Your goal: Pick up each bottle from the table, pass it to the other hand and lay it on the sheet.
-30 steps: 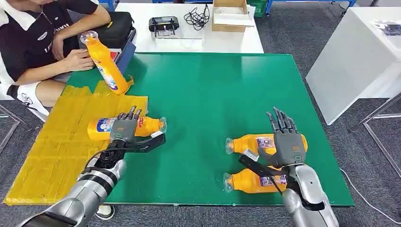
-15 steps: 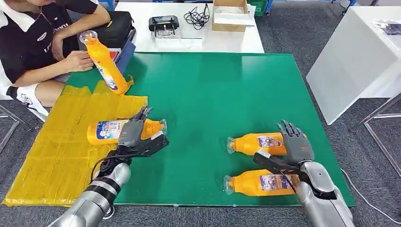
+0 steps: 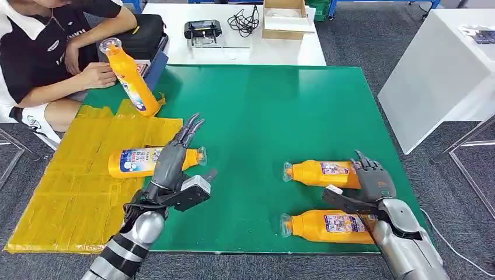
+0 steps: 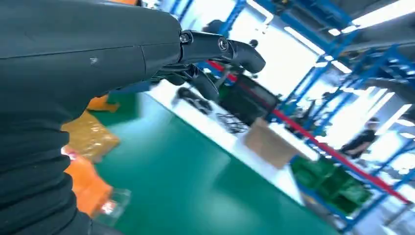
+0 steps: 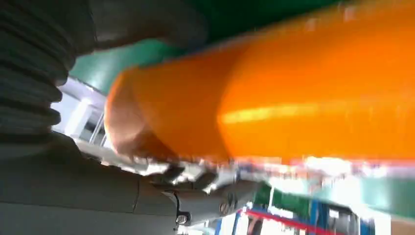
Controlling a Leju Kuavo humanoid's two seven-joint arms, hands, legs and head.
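1. Right hand [image 3: 372, 182] is curled around the base of the far bottle [image 3: 321, 173] on the green table [image 3: 262, 111]; a firm grip I can't confirm
2. Left hand [image 3: 175, 157] hangs over a bottle on the yellow sheet [image 3: 64, 175], fingers spread, holding nothing
3. Risk: that round bottle rolls into the near bottle [image 3: 324, 224] if the fingers slip

Four orange bottles with clear caps. One [image 3: 143, 161] lies on the yellow sheet [image 3: 70, 192], cap over its edge; one [image 3: 129, 76] stands tilted at the sheet's far corner. Two lie on the green table [image 3: 257, 111]: a farther [image 3: 321, 174] and a nearer [image 3: 328, 226], apparently apart.
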